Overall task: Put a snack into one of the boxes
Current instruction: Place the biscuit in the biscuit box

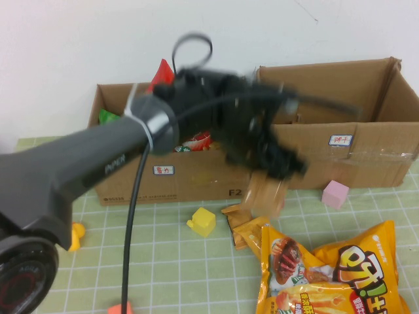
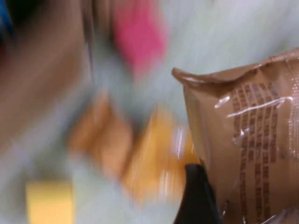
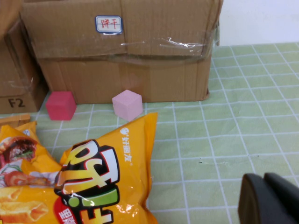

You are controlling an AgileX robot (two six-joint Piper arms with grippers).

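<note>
White wall behind, green grid mat (image 1: 163, 261) on the tabletop, two open cardboard boxes along the far edge: left box (image 1: 131, 176) already holding bright packets, right box (image 1: 366, 150) with a white label.

Left gripper (image 1: 272, 163) hangs in front of the gap between the boxes, clear of the mat, clamped on a brown snack packet (image 1: 267, 196) by its upper end; the packet dangles below. In the left wrist view the packet (image 2: 247, 140) sits against a dark finger (image 2: 198, 196), glossy film, crimped top edge, printed text down the face.

Handling, my read: light, soft foil pouch, slippery film, contents probably crushable. Best held at the sealed crimp, as it looks to be now; a grip on the body would squash or slide. It will swing freely.

More brown and orange packets (image 1: 245, 226) lie near the middle of the mat, and a big orange chip bag (image 1: 347, 275) at the near right corner.

Right gripper (image 3: 268, 200) hangs well above the mat by the near right edge, beside the chip bag (image 3: 93, 182); only a dark finger shows.
</note>
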